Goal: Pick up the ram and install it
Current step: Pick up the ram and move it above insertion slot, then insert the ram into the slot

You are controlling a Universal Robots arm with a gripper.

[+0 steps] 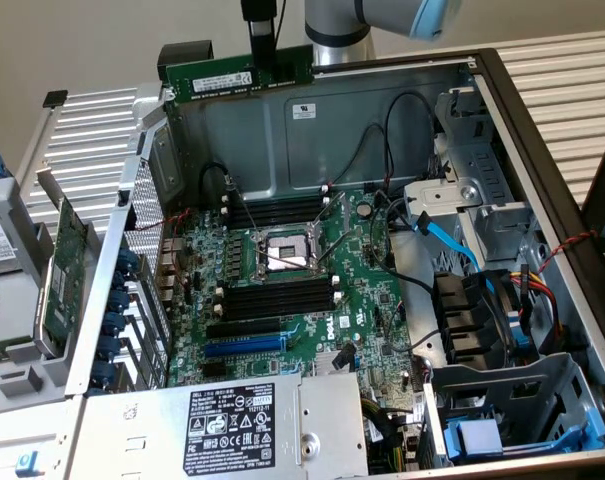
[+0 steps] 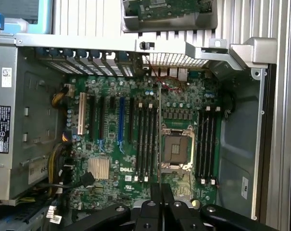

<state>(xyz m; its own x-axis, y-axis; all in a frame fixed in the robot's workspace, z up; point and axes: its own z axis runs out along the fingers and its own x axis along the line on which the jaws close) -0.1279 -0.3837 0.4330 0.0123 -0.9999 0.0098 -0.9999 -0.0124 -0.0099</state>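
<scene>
A big grey metal computer case (image 1: 382,120) lies open, so you can look right inside. On its floor sits a wide green board (image 1: 322,330) full of little parts. In the middle of the board are two groups of long black plastic slots (image 1: 279,297) with white clips at their ends.

The long, thin green ram (image 1: 222,80), with a white label on its side, is not in a slot yet. It hangs up high, over the far wall of the case. The black pincer (image 1: 265,55) comes down from the grey robot arm (image 1: 332,30) and has the ram from above. In the wrist view the pincer (image 2: 160,192) has its two fingers (image 2: 156,195) squeezed close together, with just a thin gap between them, so I think it grips the ram tight.

The ram's long side runs from the exterior view's left to the exterior view's right. The black slots run about the same way. They lie below the ram and nearer the front of the case.
</scene>
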